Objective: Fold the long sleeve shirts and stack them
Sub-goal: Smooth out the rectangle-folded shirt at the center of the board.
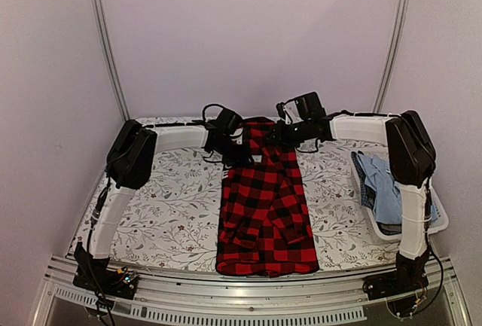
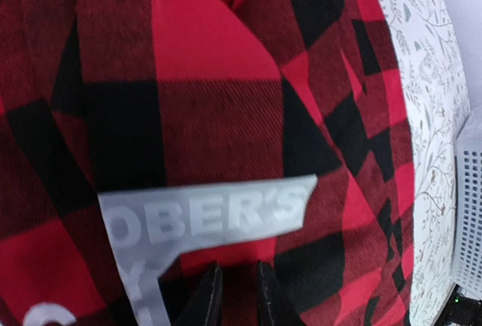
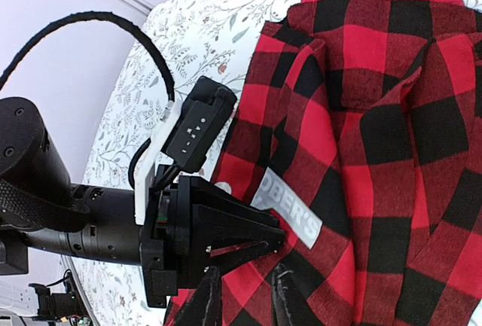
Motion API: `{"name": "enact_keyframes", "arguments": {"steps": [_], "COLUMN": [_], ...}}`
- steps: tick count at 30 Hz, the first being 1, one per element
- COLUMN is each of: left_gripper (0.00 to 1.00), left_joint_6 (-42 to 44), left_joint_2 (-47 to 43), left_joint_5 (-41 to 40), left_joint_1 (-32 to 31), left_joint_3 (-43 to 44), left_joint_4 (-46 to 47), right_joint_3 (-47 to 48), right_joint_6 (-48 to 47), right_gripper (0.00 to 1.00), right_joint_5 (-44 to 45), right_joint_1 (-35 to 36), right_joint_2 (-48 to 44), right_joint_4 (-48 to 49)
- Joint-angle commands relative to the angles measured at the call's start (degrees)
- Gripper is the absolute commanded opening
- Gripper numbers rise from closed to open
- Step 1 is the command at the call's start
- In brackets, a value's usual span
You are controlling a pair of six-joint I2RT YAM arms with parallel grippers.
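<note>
Shirt: The red-and-black checked shirt (image 1: 265, 205) lies in the middle of the table (image 1: 169, 205). It forms a long, narrow strip running from the far side to the near edge, between the two arms.
Far end: This end sits between the two grippers. In the top view their black bodies cover its corners, so it is unclear whether the cloth is raised off the table there.
Lettering: White block letters (image 2: 218, 217) show on a turned-over part. Only "OBER'S" can be read. The start of the word is lost in a fold, and a second line below is cut off by the picture's edge.
Left gripper: The left gripper (image 3: 279, 240) is part open at a fold of the shirt just beside the lettering, as the right wrist view shows. In its own view only the fingers (image 2: 205, 300) appear, close together.
Right gripper: The right gripper (image 3: 242, 300) is raised over the shirt, near the left one. Its fingers (image 3: 207, 300) stand close together with cloth in the gap, but it is unclear whether they pinch it.
Sleeves: They cannot be told apart from the other folds.
Basket: A white basket (image 1: 443, 219) at the table's right edge holds blue cloth (image 1: 384, 187). The right arm partly hides it, and the kind of garment is unclear.
</note>
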Motion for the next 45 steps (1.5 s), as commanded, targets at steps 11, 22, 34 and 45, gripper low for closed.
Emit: {"name": "enact_keyframes", "arguments": {"steps": [11,22,34,45], "left_gripper": [0.19,0.22,0.24,0.29], "left_joint_6": [0.2,-3.0,-6.3,-8.2], "left_joint_2": [13.2,15.4,20.2,19.4], "left_joint_5": [6.8,9.4,17.0,20.2], "left_joint_1": [4.0,6.2,10.0,12.2], "left_joint_3": [18.1,20.4,25.8,31.1], "left_joint_4": [1.9,4.5,4.5,7.4], "right_joint_3": [28.3,38.7,39.0,28.4], "right_joint_6": [2.0,14.9,10.2,1.6], "right_gripper": [0.13,0.10,0.20,0.30], "right_joint_5": [-5.1,-7.5,-13.0,-12.6], "right_joint_1": [-5.6,-6.5,-7.7,-6.4], "right_joint_2": [25.5,39.4,31.8,16.3], "right_joint_4": [-0.7,5.5,1.2,-5.6]}}
